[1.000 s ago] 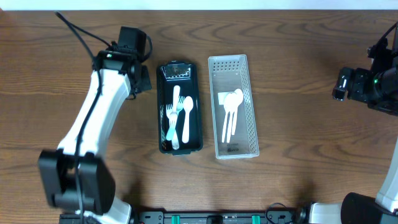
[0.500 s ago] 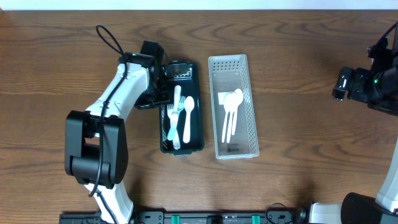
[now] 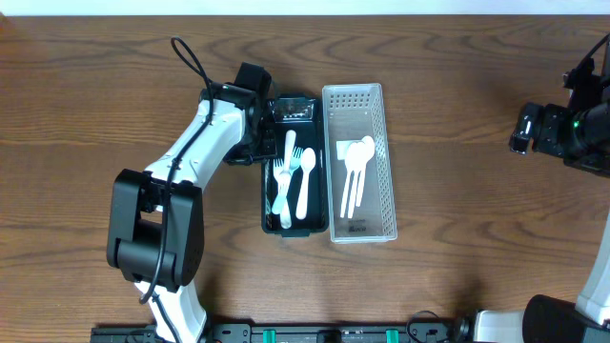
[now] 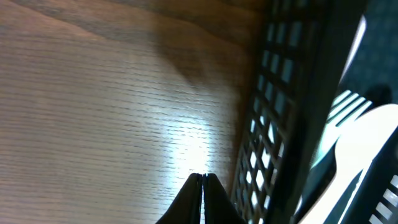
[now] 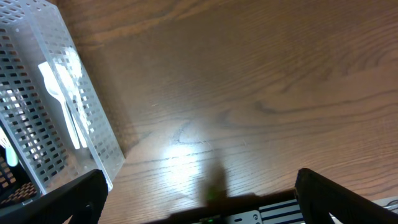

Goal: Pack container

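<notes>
- table: brown wood grain.
- dark bin: long, lattice-walled, at the middle of the table. its right long wall lies against the clear bin. in the left wrist view the lattice fills the right side.
- cutlery: lies lengthways inside the dark bin. i make out a white fork, a white spoon and one pale teal piece. fork tines show through the lattice.
- clear bin: perforated, long, on the right of the dark one and a little taller in the overhead view. also seen in the right wrist view.
- spoons: white, a small bunch lying lengthways in the clear bin, bowls toward the far end.
- left gripper: low near the middle of the dark bin's left wall, outside it. its fingers are pressed together with nothing between them, tips just beside the lattice.
- right gripper: at the table's right edge, well apart from both bins. fingers spread wide, holding nothing.
</notes>
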Robot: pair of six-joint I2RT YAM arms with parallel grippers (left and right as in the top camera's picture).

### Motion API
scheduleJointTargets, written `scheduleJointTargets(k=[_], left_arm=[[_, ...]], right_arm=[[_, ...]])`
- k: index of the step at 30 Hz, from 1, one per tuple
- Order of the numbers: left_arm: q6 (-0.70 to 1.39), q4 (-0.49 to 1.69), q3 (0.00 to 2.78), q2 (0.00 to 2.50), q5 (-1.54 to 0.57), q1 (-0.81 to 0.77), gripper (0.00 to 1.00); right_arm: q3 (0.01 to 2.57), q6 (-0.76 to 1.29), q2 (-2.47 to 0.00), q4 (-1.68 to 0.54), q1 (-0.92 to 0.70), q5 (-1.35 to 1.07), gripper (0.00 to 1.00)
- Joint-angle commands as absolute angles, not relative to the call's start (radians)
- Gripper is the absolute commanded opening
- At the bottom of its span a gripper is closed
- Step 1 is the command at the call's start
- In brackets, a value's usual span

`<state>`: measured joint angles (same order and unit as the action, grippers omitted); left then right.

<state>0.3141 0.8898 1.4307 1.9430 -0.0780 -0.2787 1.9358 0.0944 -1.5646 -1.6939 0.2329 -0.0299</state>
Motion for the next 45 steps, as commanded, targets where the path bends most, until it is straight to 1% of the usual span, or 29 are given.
scheduleJointTargets(k=[1, 6, 8, 9, 10, 11, 13, 14, 15, 19, 22, 26, 28, 31, 33, 36, 41, 45], left_arm=[[0.309, 0.897, 1.427, 1.938, -0.024, -0.253, 0.06], [0.308, 0.925, 1.44, 1.89, 0.076, -0.202, 0.06], [0.308, 0.935, 1.453, 1.853, 0.107, -0.177, 0.07], [0.307, 0.933, 1.457, 1.829, 0.11, -0.163, 0.13], [0.298, 0.924, 1.459, 1.803, 0.11, -0.151, 0.27], [0.28, 0.91, 1.46, 1.777, 0.11, -0.14, 0.46], [0.231, 0.867, 1.46, 1.726, 0.11, -0.12, 0.78], [0.207, 0.841, 1.46, 1.702, 0.11, -0.11, 0.91], [0.186, 0.802, 1.46, 1.679, 0.115, -0.098, 0.98], [0.171, 0.594, 1.46, 1.62, 0.122, -0.064, 0.98], [0.136, 0.447, 1.46, 1.602, 0.121, -0.047, 0.98], [0.01, 0.423, 1.459, 1.593, 0.121, -0.038, 0.98], [-0.02, 0.465, 1.459, 1.584, 0.121, -0.037, 0.98], [-0.048, 0.516, 1.447, 1.551, 0.121, -0.036, 0.98], [-0.048, 0.506, 1.413, 1.505, 0.115, -0.036, 0.98], [-0.047, 0.483, 1.345, 1.412, 0.113, -0.036, 0.98], [-0.014, 0.387, 1.174, 1.212, 0.113, -0.038, 0.98], [-0.014, 0.288, 1.007, 1.033, 0.113, -0.065, 0.98]], right_arm=[[1.935, 0.096, -1.565, -1.695, 0.241, -0.035, 0.99], [1.935, 0.077, -1.565, -1.676, 0.236, -0.077, 0.99], [1.935, 0.072, -1.562, -1.634, 0.222, -0.083, 0.99], [1.935, 0.072, -1.561, -1.602, 0.213, -0.083, 0.99], [1.935, 0.072, -1.56, -1.557, 0.2, -0.082, 0.99], [1.935, 0.07, -1.56, -1.503, 0.188, -0.082, 0.99], [1.935, 0.068, -1.565, -1.372, 0.159, -0.076, 0.99], [1.935, 0.066, -1.57, -1.302, 0.146, -0.072, 0.99], [1.935, 0.062, -1.579, -1.216, 0.13, -0.068, 0.99], [1.935, 0.027, -1.643, -0.917, 0.075, -0.067, 0.99], [1.935, -0.029, -1.708, -0.802, 0.052, -0.06, 0.99], [1.935, -0.054, -1.778, -0.826, 0.041, 0.044, 0.99], [1.934, -0.054, -1.785, -0.882, 0.042, 0.098, 0.99], [1.92, -0.053, -1.767, -0.902, 0.046, 0.133, 0.99], [1.889, -0.053, -1.728, -0.898, 0.049, 0.136, 0.99], [1.77, -0.051, -1.628, -0.851, 0.049, 0.184, 0.99], [1.428, -0.046, -1.369, -0.692, 0.049, 0.195, 0.99], [1.195, -0.016, -1.15, -0.619, 0.046, 0.194, 0.99]])
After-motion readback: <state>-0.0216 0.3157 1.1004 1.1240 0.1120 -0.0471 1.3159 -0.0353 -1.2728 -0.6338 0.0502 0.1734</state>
